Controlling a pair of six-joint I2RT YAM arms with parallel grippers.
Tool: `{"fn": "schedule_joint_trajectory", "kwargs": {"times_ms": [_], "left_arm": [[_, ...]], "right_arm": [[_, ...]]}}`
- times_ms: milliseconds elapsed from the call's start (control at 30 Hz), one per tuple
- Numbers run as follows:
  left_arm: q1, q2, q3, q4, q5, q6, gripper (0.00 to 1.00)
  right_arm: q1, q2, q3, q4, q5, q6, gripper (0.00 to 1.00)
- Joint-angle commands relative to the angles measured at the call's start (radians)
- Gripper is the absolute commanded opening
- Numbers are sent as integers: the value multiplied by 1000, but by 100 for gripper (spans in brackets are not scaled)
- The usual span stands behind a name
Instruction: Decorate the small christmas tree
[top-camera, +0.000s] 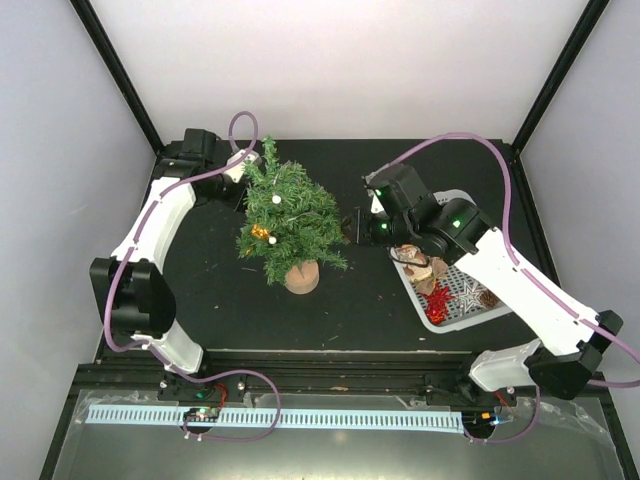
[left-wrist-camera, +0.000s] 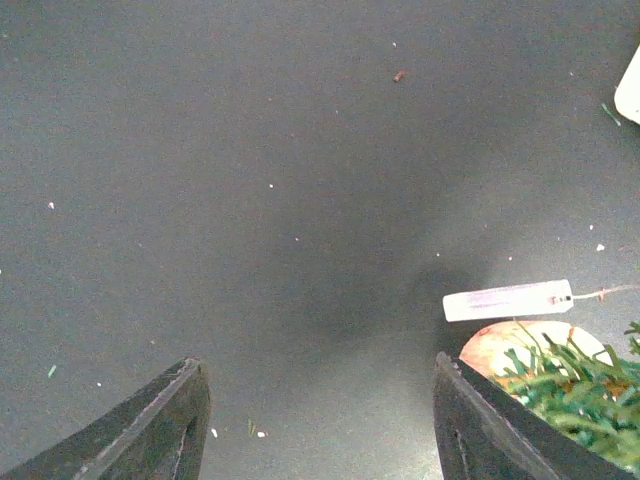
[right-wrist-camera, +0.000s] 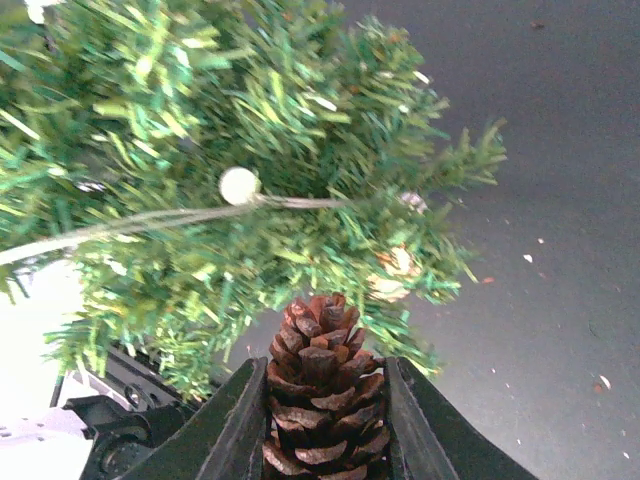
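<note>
I am clamping a brown scaly pine cone (right-wrist-camera: 320, 420) in the right gripper (right-wrist-camera: 322, 375), beside the small dark-green bristly christmas tree (top-camera: 288, 215) standing centre-left; the left gripper (left-wrist-camera: 320, 400) is gaping, empty. Next: nestling the cone into the branches.

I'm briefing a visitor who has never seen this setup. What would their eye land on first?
The small christmas tree, dark green on a light wood stump, stands in the middle of the black table. In the right wrist view, the right gripper is shut on a brown pine cone, right in front of the branches. To the right, a white basket holds a red star and other ornaments.
</note>
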Motion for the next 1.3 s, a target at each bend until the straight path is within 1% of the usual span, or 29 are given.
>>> {"fn": "schedule_joint_trajectory", "kwargs": {"times_ms": [0,133,467,700,1067,1267], "left_arm": [[1,-58,-31,-15,-1,8,62],[1,-88,-46,-27,4,4,62],[0,-113,-70,-39,33,-11,62],[-2,-123,-93,-29,51,-28,63],[-17,-125,-97,-24,59,-49,63],[-24,-137,-117,-18,57,-49,63]], "right_arm": [[6,55,76,34,2,-43,31],[3,118,119,24,9,-52,30],[-11,184,102,93,-30,-45,29],[-21,154,62,140,-21,-22,29],[-33,130,-65,280,-88,72,29],[-34,120,-108,333,-72,112,29]]}}
